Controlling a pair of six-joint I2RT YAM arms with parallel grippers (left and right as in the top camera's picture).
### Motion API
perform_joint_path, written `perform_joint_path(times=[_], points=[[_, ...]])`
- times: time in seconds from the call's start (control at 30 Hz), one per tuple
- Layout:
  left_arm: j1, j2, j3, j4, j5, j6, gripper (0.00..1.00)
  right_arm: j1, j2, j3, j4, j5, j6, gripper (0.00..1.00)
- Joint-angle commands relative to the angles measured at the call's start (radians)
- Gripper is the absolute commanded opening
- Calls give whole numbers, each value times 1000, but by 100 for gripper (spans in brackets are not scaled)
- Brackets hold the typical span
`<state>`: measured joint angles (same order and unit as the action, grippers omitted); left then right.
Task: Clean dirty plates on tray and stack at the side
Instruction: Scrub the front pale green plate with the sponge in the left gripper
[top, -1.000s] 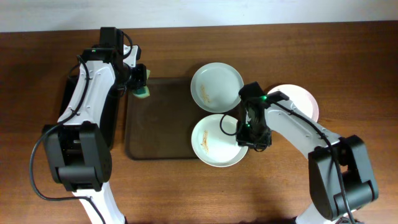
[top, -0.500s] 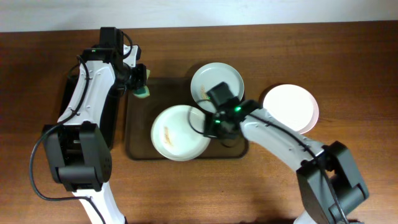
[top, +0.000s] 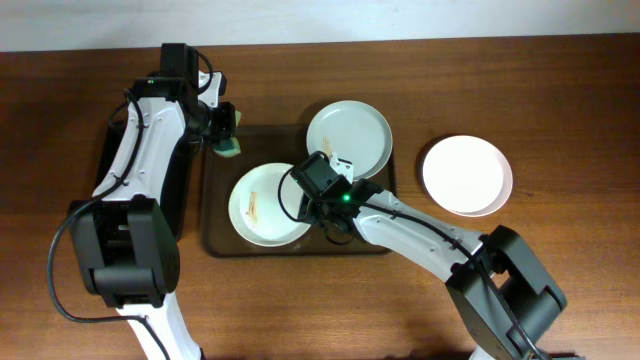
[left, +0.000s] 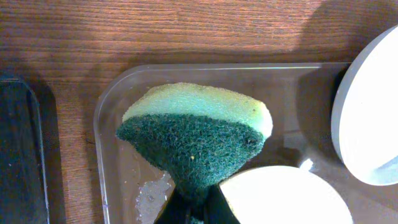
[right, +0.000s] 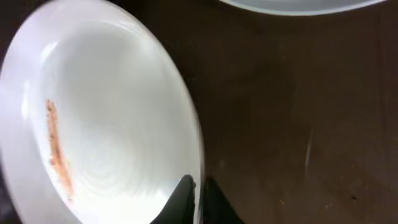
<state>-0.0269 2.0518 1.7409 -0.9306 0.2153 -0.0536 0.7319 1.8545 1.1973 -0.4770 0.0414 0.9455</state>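
Observation:
A white plate with an orange smear lies on the brown tray, left of centre. My right gripper is shut on its right rim; in the right wrist view the fingers pinch the rim of this plate. A second smeared plate rests at the tray's back right corner. A third, clean-looking plate lies on the table to the right. My left gripper is shut on a green-and-yellow sponge above the tray's back left corner.
A narrow black tray lies left of the brown tray, under my left arm. The wooden table stretches to the right and front.
My right gripper has dragged the smeared plate leftward from the tray's front right edge to the tray's left-centre. The left arm with the sponge has not moved.

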Motion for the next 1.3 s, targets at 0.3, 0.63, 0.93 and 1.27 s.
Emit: perform_joint_path(times=[0.3, 0.63, 0.93, 1.27], points=[[3, -6, 8, 2, -3, 1, 1, -138, 96, 97, 21, -262, -359, 50], [3, -6, 6, -97, -3, 1, 1, -161, 230, 162, 28, -385, -334, 11], [-56, -6, -85, -211, 41, 93, 1, -163, 247, 162, 49, -370, -237, 4], [-110, -6, -435, 225, -72, 65, 1, -163, 247, 162, 47, -374, -237, 4]])
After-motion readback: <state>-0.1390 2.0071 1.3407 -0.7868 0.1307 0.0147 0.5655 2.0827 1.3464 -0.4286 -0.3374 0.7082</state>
